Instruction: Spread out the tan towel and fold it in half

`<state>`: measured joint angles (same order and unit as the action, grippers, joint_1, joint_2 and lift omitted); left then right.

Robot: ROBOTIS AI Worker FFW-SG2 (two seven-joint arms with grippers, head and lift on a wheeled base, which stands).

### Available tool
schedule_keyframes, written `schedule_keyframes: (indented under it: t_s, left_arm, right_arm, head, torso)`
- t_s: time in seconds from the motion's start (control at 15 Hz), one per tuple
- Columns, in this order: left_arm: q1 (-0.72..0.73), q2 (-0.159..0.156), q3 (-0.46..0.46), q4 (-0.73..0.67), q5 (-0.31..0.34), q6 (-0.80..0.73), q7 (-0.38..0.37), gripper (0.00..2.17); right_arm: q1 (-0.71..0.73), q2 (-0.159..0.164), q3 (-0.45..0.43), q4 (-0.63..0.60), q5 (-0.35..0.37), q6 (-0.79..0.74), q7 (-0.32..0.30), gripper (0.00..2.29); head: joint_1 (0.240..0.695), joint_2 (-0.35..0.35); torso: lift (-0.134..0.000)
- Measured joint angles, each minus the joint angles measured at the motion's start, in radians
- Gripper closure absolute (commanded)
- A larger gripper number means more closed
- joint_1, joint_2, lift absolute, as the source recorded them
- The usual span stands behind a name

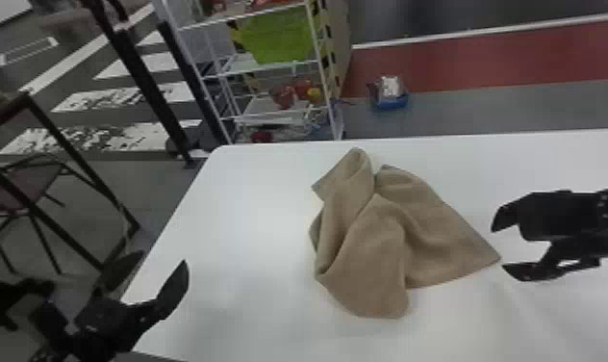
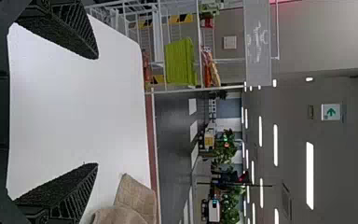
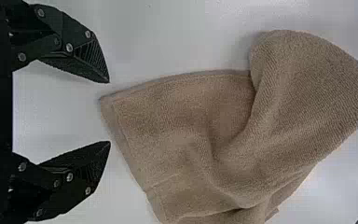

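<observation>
Head view has the towel [image 1: 385, 240] all bunched up on the table [image 1: 250, 207]. Right gripper [image 1: 501, 246] comes in from the right edge, fingers wide apart and empty, pointed at a towel corner just beside its tips. Left gripper's [image 1: 163, 257] spread and empty too, angled in from bottom left, well apart from the towel.

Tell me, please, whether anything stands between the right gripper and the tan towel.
Nothing visible does: the open right gripper faces the tan towel on the white table, with the towel's nearest corner near its fingertips.
</observation>
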<state>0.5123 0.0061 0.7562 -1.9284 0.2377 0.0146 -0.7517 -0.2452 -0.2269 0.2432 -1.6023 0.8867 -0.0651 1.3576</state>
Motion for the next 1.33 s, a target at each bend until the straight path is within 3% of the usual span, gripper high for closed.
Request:
schedule_keyframes:
  t_s: [0.87,1.0,1.07,1.13,1.33]
  left_arm:
    - [0.000,0.000,0.010,0.010,0.009,0.000,0.000,0.06]
    - [0.000,0.000,0.012,0.013,0.012,0.000,0.000,0.06]
    - [0.000,0.000,0.012,0.013,0.012,0.000,0.000,0.06]
    - [0.000,0.000,0.012,0.014,0.012,0.000,0.000,0.06]
    - [-0.001,0.000,0.012,0.014,0.012,0.000,0.000,0.06]
  right_arm:
    - [-0.045,0.011,0.080,0.087,0.071,0.000,0.000,0.62]
    - [-0.049,0.013,0.082,0.091,0.063,0.000,0.000,0.97]
    - [-0.051,0.013,0.081,0.091,0.057,0.002,0.000,0.97]
    - [-0.053,0.014,0.080,0.091,0.052,0.002,0.000,1.21]
    - [-0.060,0.014,0.075,0.097,0.043,0.003,0.000,1.45]
  head:
    - [0.695,0.350]
    - [0.695,0.350]
    - [0.695,0.350]
    - [0.695,0.350]
    - [0.695,0.350]
  torso:
    - [-0.134]
    - [-0.134]
    - [-0.134]
    - [-0.134]
    - [-0.134]
